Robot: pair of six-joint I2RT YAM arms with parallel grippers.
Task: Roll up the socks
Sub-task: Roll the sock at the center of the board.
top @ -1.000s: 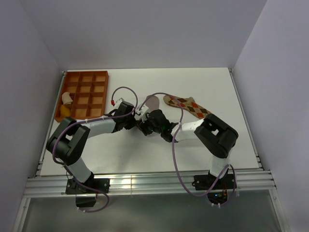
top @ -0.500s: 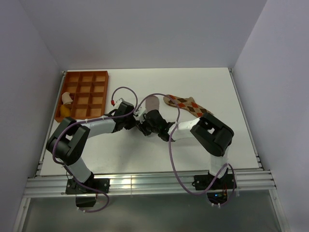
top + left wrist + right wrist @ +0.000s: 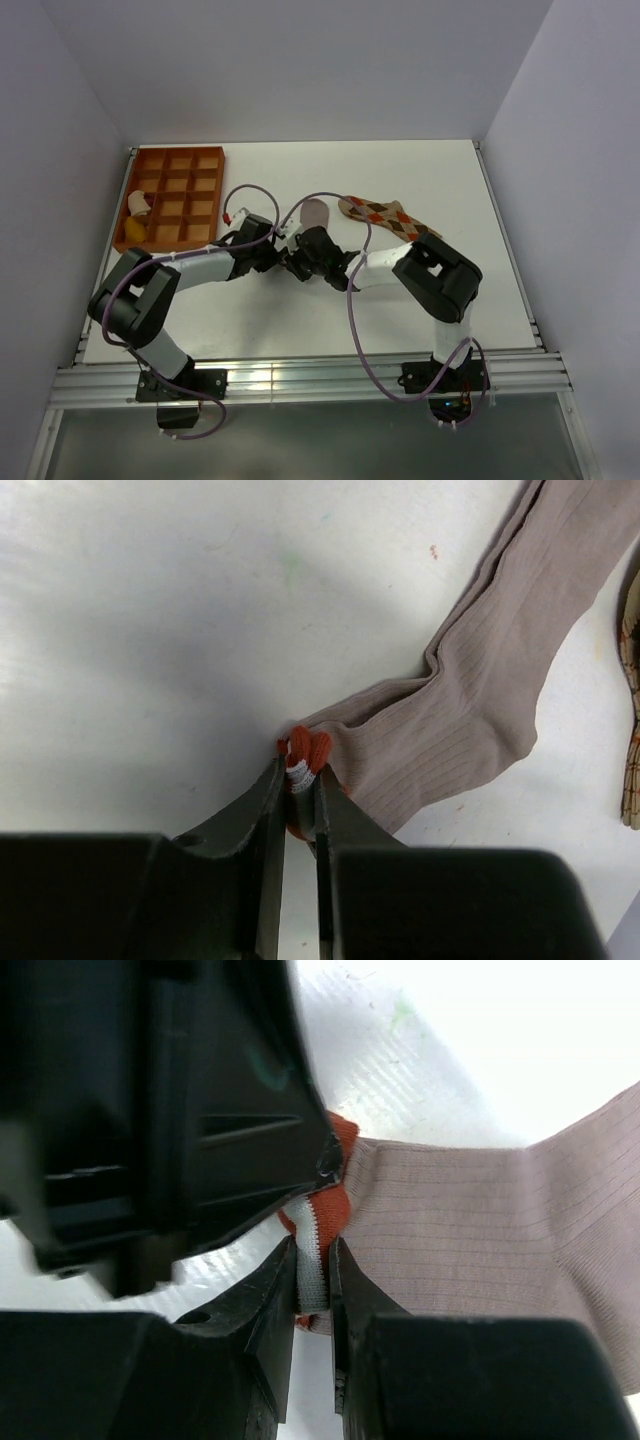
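Grey sock (image 3: 480, 700): lies on the tabletop (image 3: 260, 320) at mid-table, its body trailing away from both arms and its red-and-white cuff bunched. Left fingers (image 3: 275, 800): pressed together on that cuff. Right fingers (image 3: 283, 1275): pinching the same cuff, just beside the left pair. Argyle sock (image 3: 390, 218): flat, just beside the grey sock, clear of all fingers. Tray (image 3: 180, 150): far left corner.
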